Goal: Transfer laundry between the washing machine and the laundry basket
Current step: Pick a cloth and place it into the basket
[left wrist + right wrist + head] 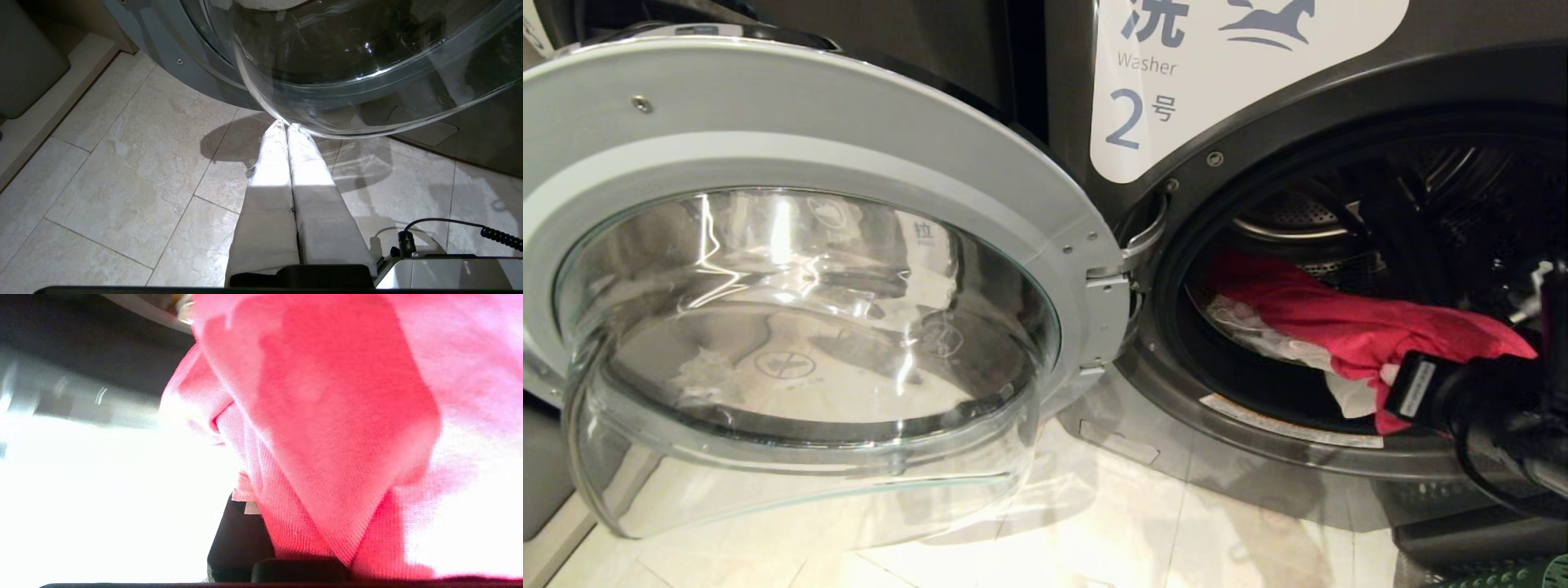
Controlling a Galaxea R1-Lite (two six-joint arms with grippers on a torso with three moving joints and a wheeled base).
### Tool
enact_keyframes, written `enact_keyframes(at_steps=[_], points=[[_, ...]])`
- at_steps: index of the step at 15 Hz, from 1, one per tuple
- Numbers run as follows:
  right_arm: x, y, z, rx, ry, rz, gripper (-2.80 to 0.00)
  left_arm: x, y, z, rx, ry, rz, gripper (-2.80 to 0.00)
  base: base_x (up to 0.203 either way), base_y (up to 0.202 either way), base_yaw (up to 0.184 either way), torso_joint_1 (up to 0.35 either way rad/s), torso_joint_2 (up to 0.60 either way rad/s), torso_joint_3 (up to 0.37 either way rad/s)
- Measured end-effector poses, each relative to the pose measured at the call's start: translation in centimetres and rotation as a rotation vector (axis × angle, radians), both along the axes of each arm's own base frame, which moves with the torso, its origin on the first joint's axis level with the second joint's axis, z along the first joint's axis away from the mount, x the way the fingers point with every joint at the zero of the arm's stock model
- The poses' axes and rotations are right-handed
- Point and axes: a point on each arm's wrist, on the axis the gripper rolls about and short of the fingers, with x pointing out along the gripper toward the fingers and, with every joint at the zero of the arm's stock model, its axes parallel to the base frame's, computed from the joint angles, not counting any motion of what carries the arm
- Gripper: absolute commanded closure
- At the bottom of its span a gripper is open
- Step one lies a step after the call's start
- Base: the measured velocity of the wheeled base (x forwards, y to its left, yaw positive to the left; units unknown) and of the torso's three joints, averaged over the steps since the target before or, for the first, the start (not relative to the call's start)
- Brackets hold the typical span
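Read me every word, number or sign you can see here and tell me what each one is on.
"Washer": white label on the dark grey front-loading washing machine.
"2" followed by "号": same label.
"拉": clear glass bowl of the open round door.
Small print on the black right arm's white tag: unreadable.

Below me lies a pale tiled floor (122, 171). A beige raised ledge (53, 106) borders the floor, with a grey panel (28, 61) standing on it.
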Motion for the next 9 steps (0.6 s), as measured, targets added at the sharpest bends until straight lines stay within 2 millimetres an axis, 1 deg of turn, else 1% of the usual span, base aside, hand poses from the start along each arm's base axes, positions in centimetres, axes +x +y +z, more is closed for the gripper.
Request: enact_keyframes(at_steps=[3,7,9], points=[[-3.7,-0.1,0.8,-0.056,-0.067,0.164,0.00,0.0,0.0,0.0,0.000,0.000,0.000,0.00,0.000,0.000,0.000,0.000,0.00,0.000],[-8.1,-0.5,3.2,-0.147,-0.227,0.446,0.00,0.0,0.0,0.0,0.000,0.000,0.000,0.00,0.000,0.000,0.000,0.000,0.00,0.000],[-10.1,-1.1,4.1,-0.229,-0.324,0.564,0.00,0.0,0.0,0.0,0.000,0.000,0.000,0.00,0.000,0.000,0.000,0.000,0.00,0.000]])
